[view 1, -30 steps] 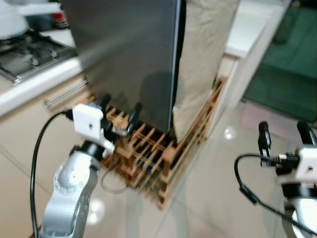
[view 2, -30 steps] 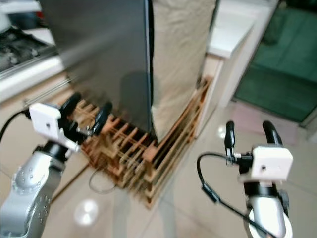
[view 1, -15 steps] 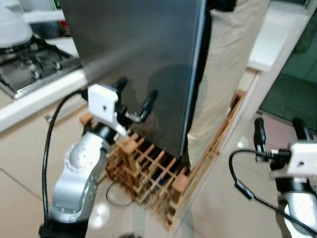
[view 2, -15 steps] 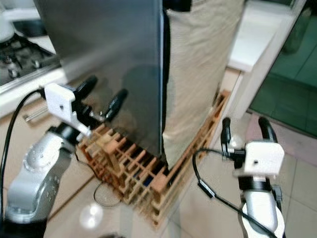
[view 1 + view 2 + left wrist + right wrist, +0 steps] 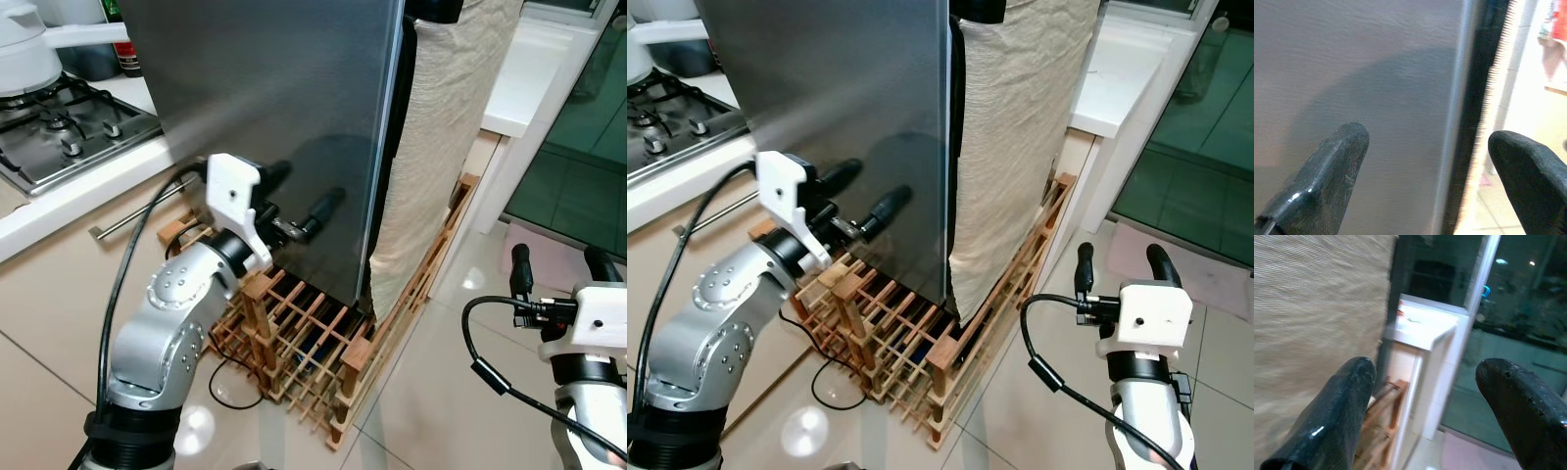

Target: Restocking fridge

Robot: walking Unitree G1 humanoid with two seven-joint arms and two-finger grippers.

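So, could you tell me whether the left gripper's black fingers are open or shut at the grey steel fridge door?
Open: the left gripper holds nothing, fingers apart, raised at the grey steel fridge door near its edge.

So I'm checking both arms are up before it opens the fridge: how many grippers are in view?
2. The left gripper is raised against the fridge door near its edge, jaws open. The right gripper hovers over the floor beside the wooden rack, jaws open.
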